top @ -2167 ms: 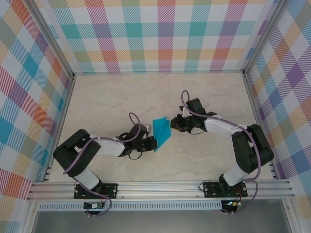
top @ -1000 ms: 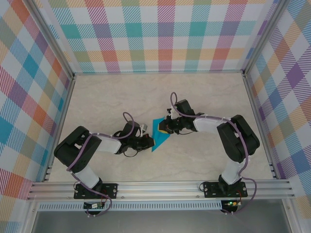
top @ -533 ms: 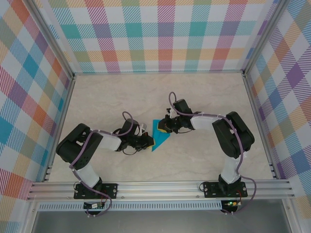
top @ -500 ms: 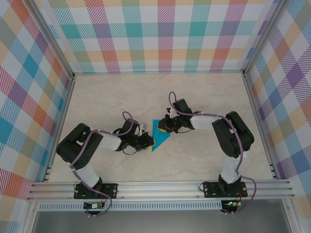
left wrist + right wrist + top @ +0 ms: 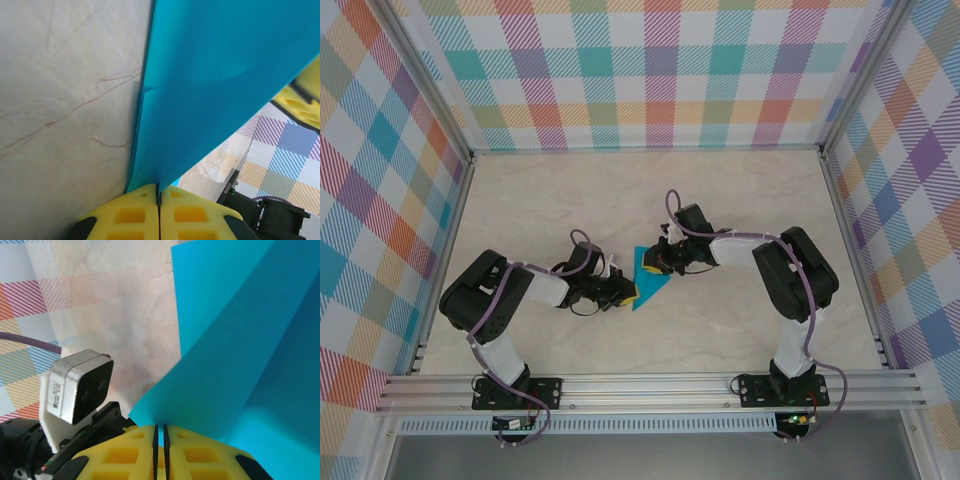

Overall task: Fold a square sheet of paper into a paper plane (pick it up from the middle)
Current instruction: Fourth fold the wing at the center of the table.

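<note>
The right arm has come in closer to the left one since a moment ago, and the blue paper (image 5: 650,282) now looks like a smaller pointy shape, low over the table (image 5: 750,200) between them; from above, the left gripper (image 5: 626,291) has the paper's left side and the right gripper (image 5: 658,263) has its top edge; I cannot tell from up here if the paper lies flat on the table or sits a bit above it. From the left wrist, the left gripper (image 5: 158,192) is squeezed tight, its yellow pads (image 5: 131,215) pressed together with the bottom edge of the paper (image 5: 220,65) pinched between them; the paper goes up and away like a sail, with the table (image 5: 60,100) beside it. From the right wrist, the right gripper (image 5: 160,432) is almost fully closed too, with just a thin slit, and the edge of the paper (image 5: 240,330) is caught in that slit; two layers show, one darker; a grey camera box (image 5: 77,385) sits close by. What could go wrong: both grippers hold the same thin paper, so if one pulls away it could rip; if they push closer it could crumple or crease in the wrong spot; they are so near they could bump; and if one lets go early the fold could spring open.
</note>
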